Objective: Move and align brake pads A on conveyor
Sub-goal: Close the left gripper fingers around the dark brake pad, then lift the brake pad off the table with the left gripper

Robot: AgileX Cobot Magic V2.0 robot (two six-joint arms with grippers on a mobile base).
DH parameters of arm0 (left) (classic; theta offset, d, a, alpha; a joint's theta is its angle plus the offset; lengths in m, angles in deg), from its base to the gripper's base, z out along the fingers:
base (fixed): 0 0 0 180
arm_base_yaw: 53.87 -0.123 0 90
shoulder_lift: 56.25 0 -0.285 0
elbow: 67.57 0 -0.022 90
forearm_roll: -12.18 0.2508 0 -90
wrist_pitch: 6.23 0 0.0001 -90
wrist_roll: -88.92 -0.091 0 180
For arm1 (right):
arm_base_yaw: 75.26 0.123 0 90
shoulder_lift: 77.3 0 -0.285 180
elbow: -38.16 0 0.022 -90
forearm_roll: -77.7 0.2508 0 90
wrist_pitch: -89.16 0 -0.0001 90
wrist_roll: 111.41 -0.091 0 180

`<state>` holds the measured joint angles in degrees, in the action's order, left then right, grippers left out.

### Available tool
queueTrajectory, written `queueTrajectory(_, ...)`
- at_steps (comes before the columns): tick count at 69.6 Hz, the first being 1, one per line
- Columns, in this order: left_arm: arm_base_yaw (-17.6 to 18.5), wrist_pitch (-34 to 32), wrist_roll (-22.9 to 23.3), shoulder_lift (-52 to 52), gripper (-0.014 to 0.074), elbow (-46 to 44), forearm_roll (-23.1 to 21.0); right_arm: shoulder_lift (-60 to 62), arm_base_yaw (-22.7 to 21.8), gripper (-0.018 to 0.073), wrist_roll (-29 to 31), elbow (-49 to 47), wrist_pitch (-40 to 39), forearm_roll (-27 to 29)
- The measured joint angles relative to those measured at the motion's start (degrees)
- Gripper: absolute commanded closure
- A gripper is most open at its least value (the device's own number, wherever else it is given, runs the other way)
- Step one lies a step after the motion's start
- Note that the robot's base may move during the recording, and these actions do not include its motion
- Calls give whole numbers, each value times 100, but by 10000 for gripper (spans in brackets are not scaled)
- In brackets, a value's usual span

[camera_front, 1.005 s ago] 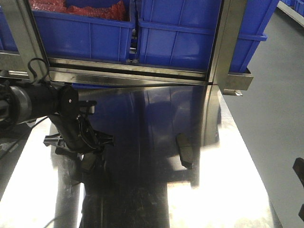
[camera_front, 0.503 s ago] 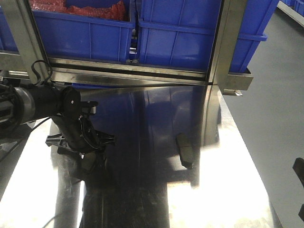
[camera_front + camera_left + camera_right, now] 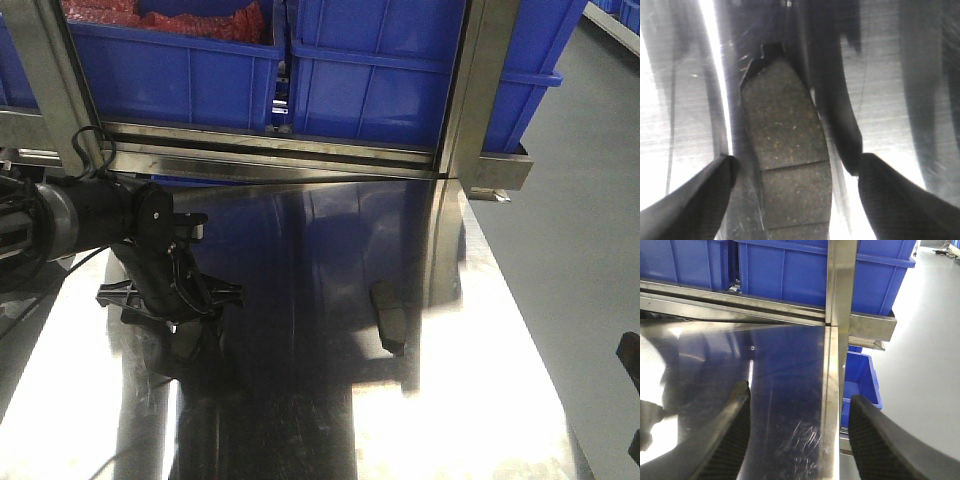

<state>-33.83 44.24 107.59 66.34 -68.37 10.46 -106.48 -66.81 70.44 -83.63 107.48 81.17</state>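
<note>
On the brushed steel table (image 3: 480,400), a flat oblong brake pad (image 3: 785,135), speckled grey-brown with a cross groove, lay between the parted fingers of the left gripper (image 3: 795,200); the right gripper (image 3: 799,435) gaped empty. A second pad (image 3: 388,318) lay well apart.

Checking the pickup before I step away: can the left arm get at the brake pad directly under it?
Probably yes. The left end effector hangs open right over the brake pad, straddling it, and nothing lies on the pad or blocks either side.
</note>
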Motion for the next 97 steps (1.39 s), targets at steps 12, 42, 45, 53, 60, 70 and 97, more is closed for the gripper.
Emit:
queueTrajectory(12, 14, -47, 141, 6, 62, 0, 172, 0, 0, 146, 0, 0, 0, 0)
queueTrajectory(42, 14, -22, 163, 118, 62, -25, 269, 0, 0, 146, 0, 0, 0, 0)
queueTrajectory(45, 19, 14, 169, 131, 64, -41, 277, 0, 0, 146, 0, 0, 0, 0)
queueTrajectory(53, 40, 29, 169, 162, 100, -58, 315, 0, 0, 146, 0, 0, 0, 0)
queueTrajectory(60, 40, 29, 169, 162, 188, -58, 321, 0, 0, 146, 0, 0, 0, 0)
queueTrajectory(70, 35, -37, 140, 170, 374, -59, 346, 0, 0, 146, 0, 0, 0, 0)
queueTrajectory(97, 25, -68, 6, 44, 605, -58, 353, 0, 0, 146, 0, 0, 0, 0)
